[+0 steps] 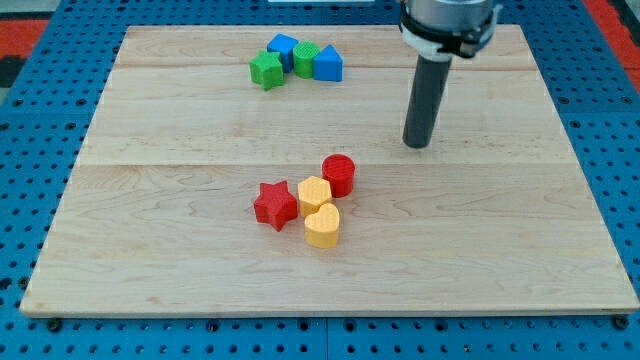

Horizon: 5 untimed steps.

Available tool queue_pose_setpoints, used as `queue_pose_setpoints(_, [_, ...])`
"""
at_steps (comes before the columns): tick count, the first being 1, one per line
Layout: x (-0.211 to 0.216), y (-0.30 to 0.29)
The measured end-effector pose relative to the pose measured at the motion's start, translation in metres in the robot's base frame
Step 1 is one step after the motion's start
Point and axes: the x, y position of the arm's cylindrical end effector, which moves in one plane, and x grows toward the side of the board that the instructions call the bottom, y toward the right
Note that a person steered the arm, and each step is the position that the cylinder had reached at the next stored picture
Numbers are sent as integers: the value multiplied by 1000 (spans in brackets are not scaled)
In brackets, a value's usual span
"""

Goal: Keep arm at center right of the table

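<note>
- Nearest to the view's bottom, the front edge of the wooden surface (330, 305) is seen, with a blue pegboard (30, 330) showing beyond it on every side.
- Next in, I note a tight cluster of four blocks just left of the surface's middle. The yellow heart block (322, 226) lies closest to the view's bottom.
- Touching it from above is the yellow hexagon block (314, 192).
- The red star block (275, 204) sits against the hexagon on the view's left.
- The red cylinder block (338, 174) stands at the hexagon's upper right, touching or very nearly so.
- Farther up and to the view's right, my tip (417, 145) rests on the surface, right of centre and a little above the mid line. It is clear of every block; the red cylinder is the nearest, apart from it down and to the left.
- The dark rod (428, 95) rises upright from my tip into the arm's mount (448, 25) at the view's top edge.
- No fingers are fitted on this rig, so I record no grasping state.
- Farthest away, near the surface's top edge and left of centre, a second cluster: the green star-like block (266, 70) at the left, the blue block (283, 48) behind it, its shape unclear.
- The green block (305, 58) sits centrally, and the blue triangle block (328, 65) at the right. These four are packed together, well apart from my tip.
</note>
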Motion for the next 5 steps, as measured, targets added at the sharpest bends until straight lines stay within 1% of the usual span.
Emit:
queue_pose_setpoints(1, [4,0])
queue_pose_setpoints(2, [20,3])
queue_pose_setpoints(3, [69,7])
queue_pose_setpoints(4, [87,22])
queue_pose_setpoints(5, [49,33])
